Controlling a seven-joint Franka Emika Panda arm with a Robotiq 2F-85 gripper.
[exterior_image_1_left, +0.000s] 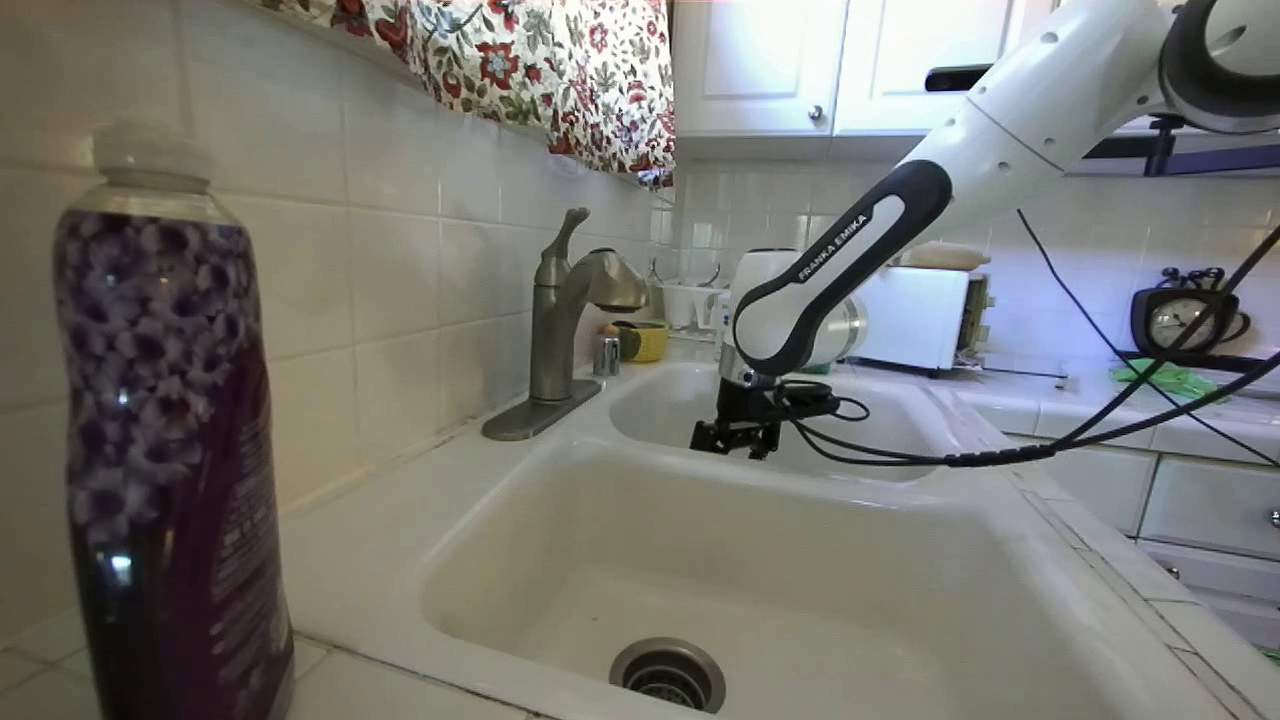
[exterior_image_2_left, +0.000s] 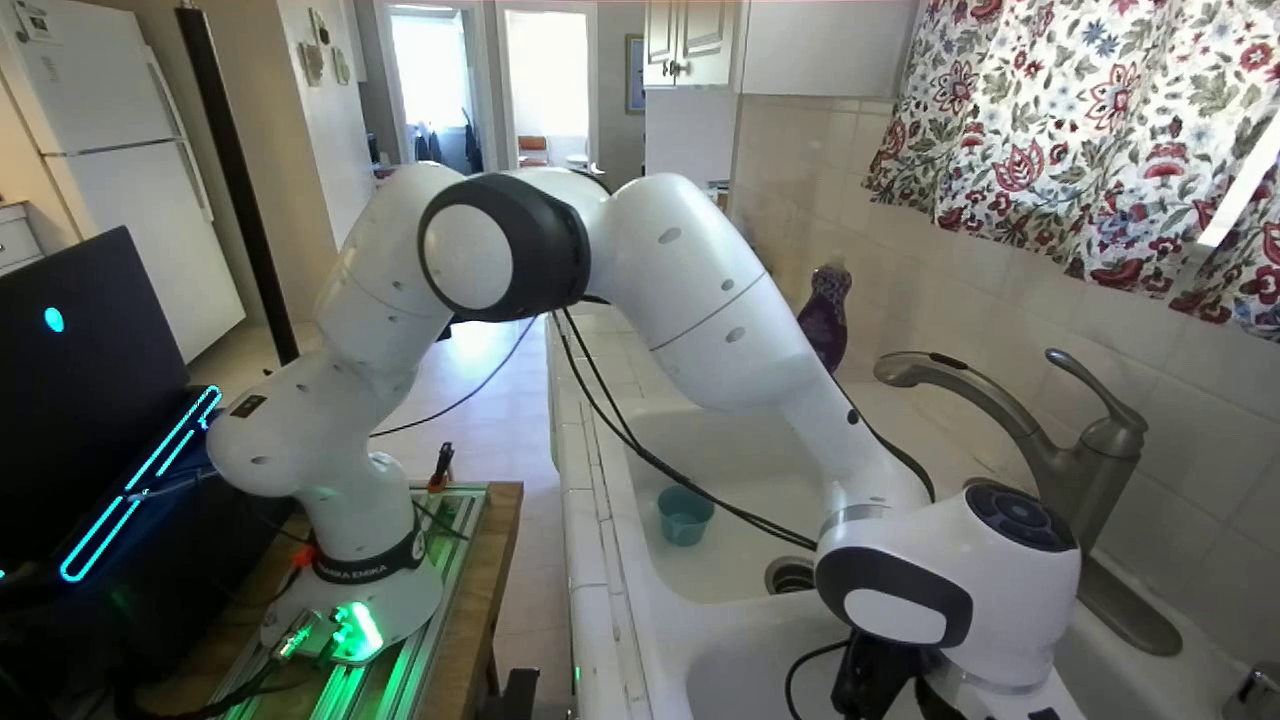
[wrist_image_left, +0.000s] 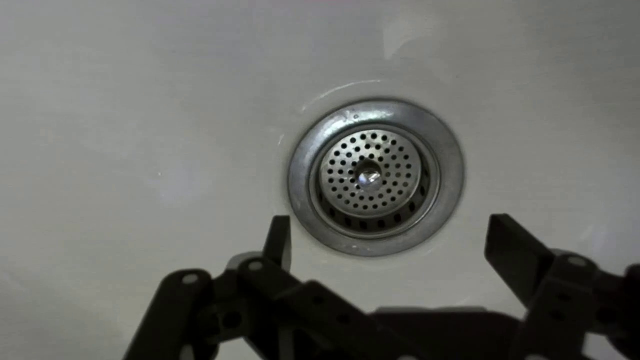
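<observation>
My gripper (wrist_image_left: 390, 235) is open with its two black fingers wide apart, and nothing is between them. In the wrist view it is above a round metal drain strainer (wrist_image_left: 390, 187) set in the white sink floor (wrist_image_left: 150, 150). In an exterior view the gripper (exterior_image_1_left: 735, 440) points down over the far basin (exterior_image_1_left: 880, 415) of a double sink, and that basin's drain is hidden. In an exterior view the fingertips are cut off below the frame. A grey faucet (exterior_image_1_left: 555, 330) stands behind the sink beside the arm; it also shows here (exterior_image_2_left: 1085, 470).
A purple bottle (exterior_image_1_left: 170, 450) stands on the counter by the near basin (exterior_image_1_left: 800, 560). A teal cup (exterior_image_2_left: 685, 515) sits in a basin. Black cables (exterior_image_1_left: 1000, 455) hang from the wrist. A yellow container (exterior_image_1_left: 650, 340) and a white appliance (exterior_image_1_left: 910, 315) stand beyond the sink.
</observation>
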